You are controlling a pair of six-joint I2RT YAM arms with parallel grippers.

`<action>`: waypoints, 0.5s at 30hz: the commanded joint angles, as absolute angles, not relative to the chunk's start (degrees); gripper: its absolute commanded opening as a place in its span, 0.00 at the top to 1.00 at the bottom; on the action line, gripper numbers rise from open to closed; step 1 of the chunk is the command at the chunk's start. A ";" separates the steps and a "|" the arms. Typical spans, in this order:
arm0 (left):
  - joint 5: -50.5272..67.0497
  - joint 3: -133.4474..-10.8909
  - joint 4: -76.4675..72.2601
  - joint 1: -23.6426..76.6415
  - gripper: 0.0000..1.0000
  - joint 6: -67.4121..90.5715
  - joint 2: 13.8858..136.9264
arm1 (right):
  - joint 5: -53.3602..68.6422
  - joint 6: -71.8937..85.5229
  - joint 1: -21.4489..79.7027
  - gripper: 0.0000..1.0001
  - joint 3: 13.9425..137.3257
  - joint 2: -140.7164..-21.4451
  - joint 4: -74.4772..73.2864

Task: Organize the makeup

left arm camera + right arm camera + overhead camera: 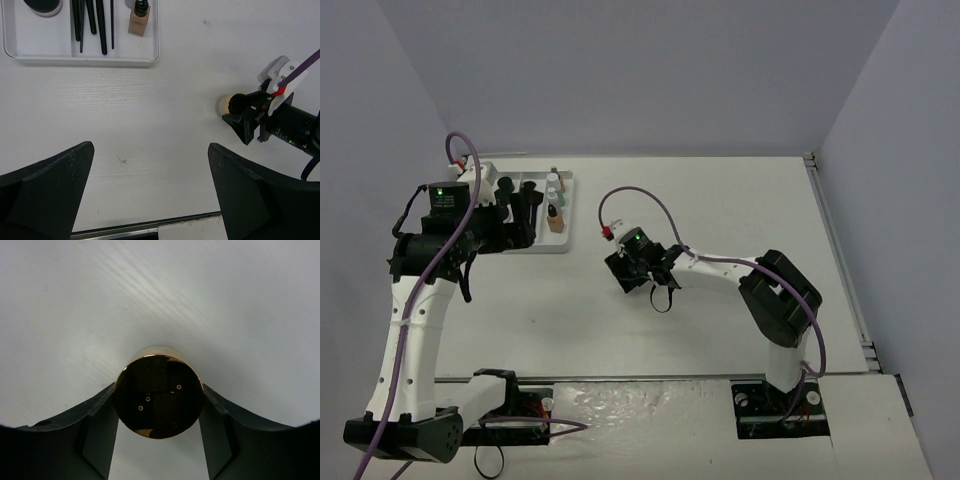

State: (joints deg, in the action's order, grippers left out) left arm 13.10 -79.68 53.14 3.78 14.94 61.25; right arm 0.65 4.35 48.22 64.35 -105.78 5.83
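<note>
My right gripper [626, 272] is clenched on the tan compact [158, 399] by its round sides, out on the bench [125, 115] well apart from the white tray [80, 61]. I'd lift straight up and keep it level, since a round wall slips easily, then carry it trayward. My left gripper [151, 150] hangs wide open, holding nothing.

Tray [80, 61] far left on table [720, 200], brushes [92, 22] inside; compact [158, 396] right of tray, between right gripper [623, 272] fingers.

Bright, even overhead light; soft shadows on table [720, 200]. Mirror gloss on tan compact [158, 397]; right wrist view's lower corners dark, blurred.
</note>
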 commanded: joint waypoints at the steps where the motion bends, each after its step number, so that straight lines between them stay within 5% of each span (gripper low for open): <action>1: 14.33 -79.83 52.03 5.04 0.03 13.38 60.91 | 3.02 0.80 50.07 0.92 69.37 -107.42 9.30; 4: 14.16 -78.76 51.69 6.65 0.03 13.27 61.34 | 3.25 0.62 51.58 0.82 69.87 -109.32 9.75; 7: 12.26 -76.88 51.11 8.88 0.03 13.49 61.63 | 3.41 0.25 52.04 0.59 69.50 -109.53 10.10; 15: 11.10 -75.82 48.40 12.87 0.03 15.58 64.26 | 3.22 -2.07 52.21 0.14 67.50 -106.15 10.11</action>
State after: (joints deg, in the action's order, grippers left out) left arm 12.33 -74.75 52.74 11.50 14.17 63.38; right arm 3.27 -0.60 51.86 67.54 -110.25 7.57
